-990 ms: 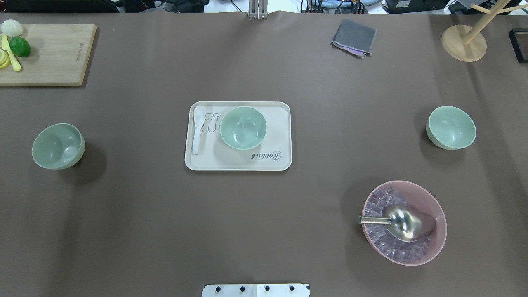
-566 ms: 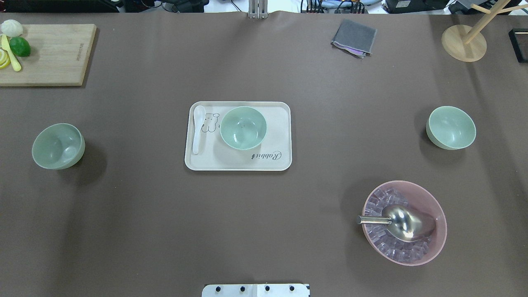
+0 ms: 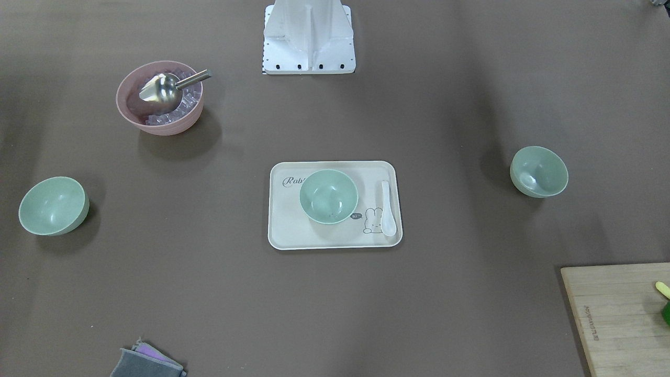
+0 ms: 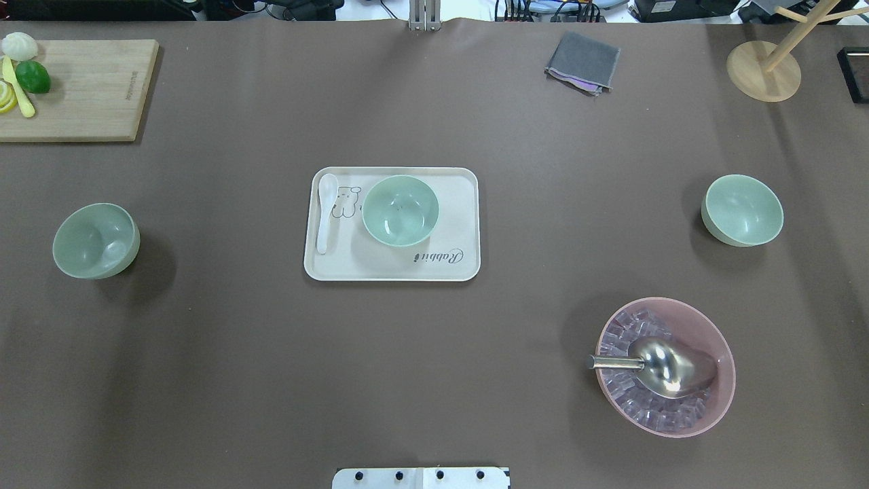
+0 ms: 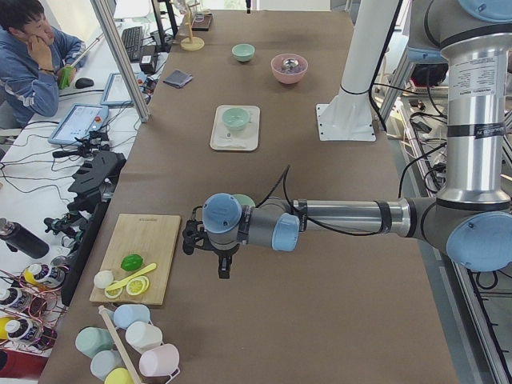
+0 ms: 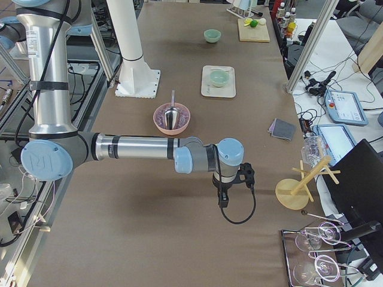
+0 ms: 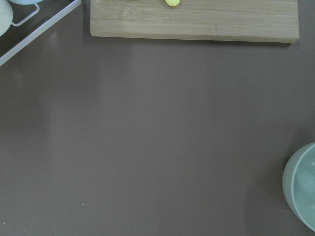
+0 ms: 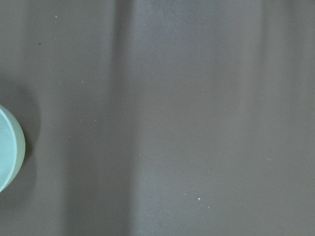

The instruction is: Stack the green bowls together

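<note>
Three pale green bowls stand apart on the brown table. One bowl (image 4: pixel 96 240) is at the left, one (image 4: pixel 400 210) is on the cream tray (image 4: pixel 448 265) in the middle, and one (image 4: pixel 741 210) is at the right. The left gripper (image 5: pixel 225 270) shows only in the exterior left view, hanging over the table near the left bowl, whose rim (image 7: pixel 302 189) is in the left wrist view. The right gripper (image 6: pixel 222 200) shows in the exterior right view and at the very top edge of the exterior left view; the right wrist view catches the right bowl's edge (image 8: pixel 7 155). I cannot tell whether either gripper is open or shut.
A pink bowl (image 4: pixel 719 407) with ice cubes and a metal scoop (image 4: pixel 669 367) stands at the near right. A white spoon (image 4: pixel 325 212) lies on the tray. A cutting board (image 4: pixel 88 92) with fruit, a grey cloth (image 4: pixel 582 61) and a wooden stand (image 4: pixel 764 71) line the far edge.
</note>
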Robot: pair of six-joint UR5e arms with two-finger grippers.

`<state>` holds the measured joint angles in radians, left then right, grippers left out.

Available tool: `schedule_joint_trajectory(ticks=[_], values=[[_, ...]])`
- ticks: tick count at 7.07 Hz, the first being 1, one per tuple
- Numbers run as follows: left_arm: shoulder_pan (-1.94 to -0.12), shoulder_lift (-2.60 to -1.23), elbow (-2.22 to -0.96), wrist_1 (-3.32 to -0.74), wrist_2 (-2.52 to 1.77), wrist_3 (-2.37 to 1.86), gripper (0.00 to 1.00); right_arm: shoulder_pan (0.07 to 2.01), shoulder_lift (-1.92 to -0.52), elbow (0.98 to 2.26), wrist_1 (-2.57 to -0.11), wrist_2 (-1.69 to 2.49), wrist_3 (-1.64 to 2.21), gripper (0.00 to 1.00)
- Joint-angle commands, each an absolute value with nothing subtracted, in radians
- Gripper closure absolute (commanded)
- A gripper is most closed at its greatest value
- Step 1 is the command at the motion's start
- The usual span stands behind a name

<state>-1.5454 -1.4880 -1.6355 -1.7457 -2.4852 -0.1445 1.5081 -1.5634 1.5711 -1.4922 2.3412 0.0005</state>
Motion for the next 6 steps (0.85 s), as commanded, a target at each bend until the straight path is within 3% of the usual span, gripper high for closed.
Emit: schedule_joint_trajectory(ticks=[1, 6], values=[[-1.545, -1.482, -1.644, -1.743, -2.494, -0.147, 0.02, 1.516, -1.569, 1.583, -1.491, 2.364, 0.002, 0.0], [-1.367, -1.488, -1.736, -1.778, -2.485, -0.339, 0.03, 1.514, -1.569, 1.623, -1.493, 2.37, 0.009, 0.0]])
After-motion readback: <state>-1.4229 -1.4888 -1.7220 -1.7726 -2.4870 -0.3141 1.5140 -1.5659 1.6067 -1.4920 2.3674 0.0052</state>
